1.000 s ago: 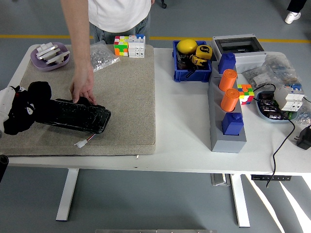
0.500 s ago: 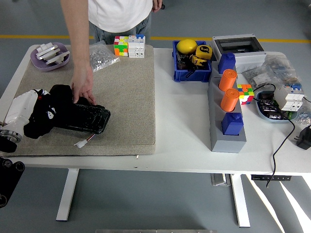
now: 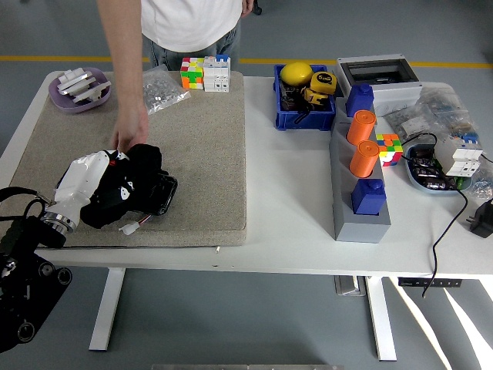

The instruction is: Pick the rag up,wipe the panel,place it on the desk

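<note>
My left hand (image 3: 123,189) comes in from the lower left and is shut on a black rag (image 3: 145,160). It presses the rag onto the black panel (image 3: 164,193), which lies on the grey mat (image 3: 204,154). Hand and rag hide most of the panel; only its right end shows. A person at the far side rests a hand (image 3: 131,129) on the panel's far edge, just behind the rag. My right hand is out of view.
A small white connector (image 3: 129,227) lies by the panel's front edge. A purple tray (image 3: 79,89), a bag of metal parts (image 3: 160,91) and coloured cubes (image 3: 205,73) sit at the mat's back. A blue bin (image 3: 303,108) and a grey block with orange cylinders (image 3: 360,181) stand to the right.
My left hand has slid the rag rightward along the panel, from its left end to near its right end. The person's hand has stayed on the panel's far edge.
</note>
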